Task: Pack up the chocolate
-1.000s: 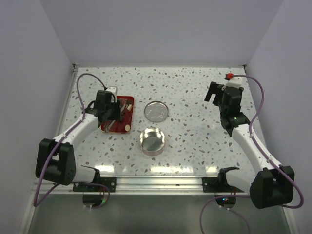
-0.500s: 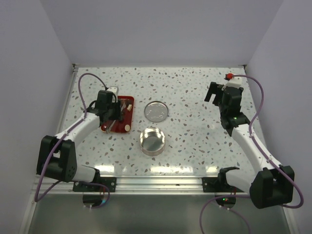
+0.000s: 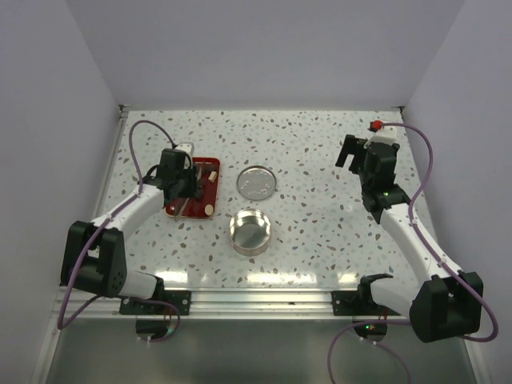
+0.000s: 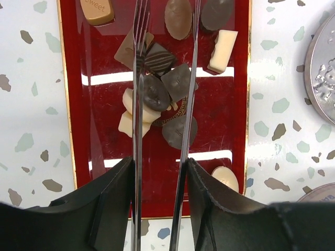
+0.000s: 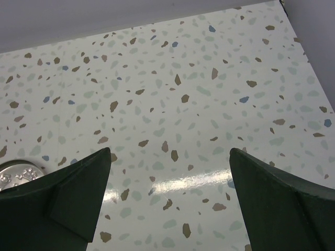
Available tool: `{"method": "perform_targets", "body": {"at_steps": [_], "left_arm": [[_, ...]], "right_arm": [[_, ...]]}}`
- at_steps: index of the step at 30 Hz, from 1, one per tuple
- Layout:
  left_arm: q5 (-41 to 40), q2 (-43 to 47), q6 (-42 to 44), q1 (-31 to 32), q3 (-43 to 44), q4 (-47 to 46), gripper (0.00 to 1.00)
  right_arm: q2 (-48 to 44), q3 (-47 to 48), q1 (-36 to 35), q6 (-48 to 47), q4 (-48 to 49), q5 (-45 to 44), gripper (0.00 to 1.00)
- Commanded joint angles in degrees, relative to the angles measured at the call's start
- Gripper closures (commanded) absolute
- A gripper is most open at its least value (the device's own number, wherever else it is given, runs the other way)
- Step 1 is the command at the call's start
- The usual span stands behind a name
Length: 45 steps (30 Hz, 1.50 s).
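Note:
Several small chocolates (image 4: 157,91), dark brown and pale cream, lie on a red tray (image 4: 78,104) left of centre in the top view (image 3: 210,172). My left gripper (image 4: 159,163) is shut on a pair of metal tongs (image 4: 137,130). The tong arms reach out over the tray, open, on either side of a dark ridged chocolate (image 4: 158,57). From above, the left gripper (image 3: 181,182) is over the tray. The open round tin (image 3: 250,230) stands near the table's middle. My right gripper (image 5: 170,151) is open and empty above bare table at the right (image 3: 362,160).
The tin's round lid (image 3: 258,182) lies flat behind the tin, right of the tray; it also shows in the left wrist view (image 4: 322,73) and the right wrist view (image 5: 15,172). White walls stand round the table.
My left gripper has shifted slightly over the tray with the tongs. The right arm has not moved.

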State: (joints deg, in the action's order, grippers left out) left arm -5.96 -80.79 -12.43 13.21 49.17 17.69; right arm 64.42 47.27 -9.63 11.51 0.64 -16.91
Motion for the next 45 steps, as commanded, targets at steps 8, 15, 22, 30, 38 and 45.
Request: {"method": "perform_targets", "body": {"at_steps": [8, 15, 22, 30, 38, 45], "left_arm": [[5.0, -1.8, 0.3, 0.3, 2.5, -1.8, 0.52], [7.3, -1.8, -0.1, 0.3, 3.2, -1.3, 0.52], [6.1, -3.1, 0.4, 0.3, 3.7, 0.1, 0.54], [2.7, -2.5, 2.1, 0.3, 7.3, 5.4, 0.53], [2.4, -0.4, 2.5, 0.3, 8.0, 8.3, 0.5], [2.0, 0.1, 3.0, 0.3, 9.6, 9.7, 0.46]], "right_arm": [[-2.1, -0.2, 0.2, -0.2, 0.1, -0.8, 0.01], [-2.0, -0.2, 0.2, -0.2, 0.0, -0.8, 0.01], [-2.1, -0.2, 0.1, -0.2, 0.0, -1.0, 0.01], [-1.9, -0.2, 0.2, -0.1, 0.1, -0.8, 0.01], [-1.8, -0.3, 0.2, 0.0, 0.1, -0.2, 0.01], [-2.0, -0.4, 0.2, 0.3, 0.1, -0.1, 0.01]]}}
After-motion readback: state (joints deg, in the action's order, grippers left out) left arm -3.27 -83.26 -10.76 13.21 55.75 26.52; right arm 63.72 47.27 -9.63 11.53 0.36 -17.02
